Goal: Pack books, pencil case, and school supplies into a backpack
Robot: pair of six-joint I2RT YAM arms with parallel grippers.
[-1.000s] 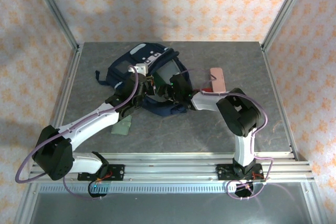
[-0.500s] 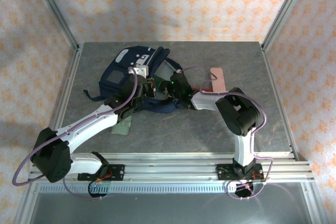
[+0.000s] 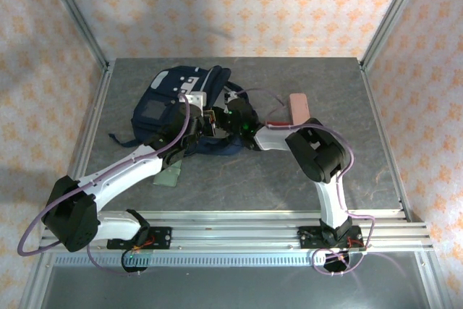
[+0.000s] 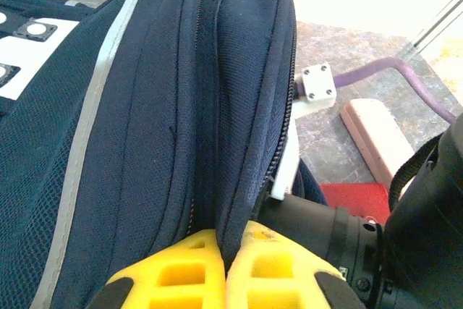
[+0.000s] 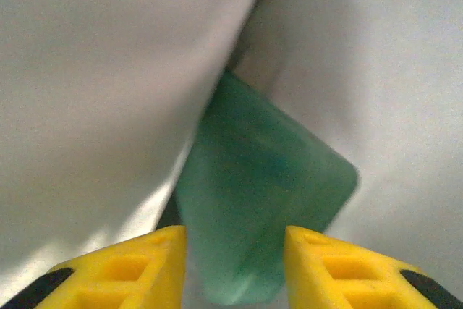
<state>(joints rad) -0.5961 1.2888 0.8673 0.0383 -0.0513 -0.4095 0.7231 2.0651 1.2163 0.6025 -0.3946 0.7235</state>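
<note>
Backpack [image 3: 177, 99], navy, lying toward the counter's [image 3: 289, 171] far edge left of centre; zip lip pinched in the closed left end effector [image 4: 226, 242], apparently to hold the mouth open, while the right end effector [image 5: 235, 251], inside, straddles a slim green rectangle [image 5: 253, 179], gripping or releasing I cannot tell.

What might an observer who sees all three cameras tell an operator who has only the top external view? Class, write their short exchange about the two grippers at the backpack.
Operator: From above I can't judge it. Is the left gripper holding the backpack?
Observer: Yes. The left wrist view shows its fingers pinched shut on a fold of navy fabric beside the zip.
Operator: And the right gripper?
Observer: In the right wrist view a green item sits between its fingers, with pale lining around it. I cannot tell whether the fingers grip it.
</note>
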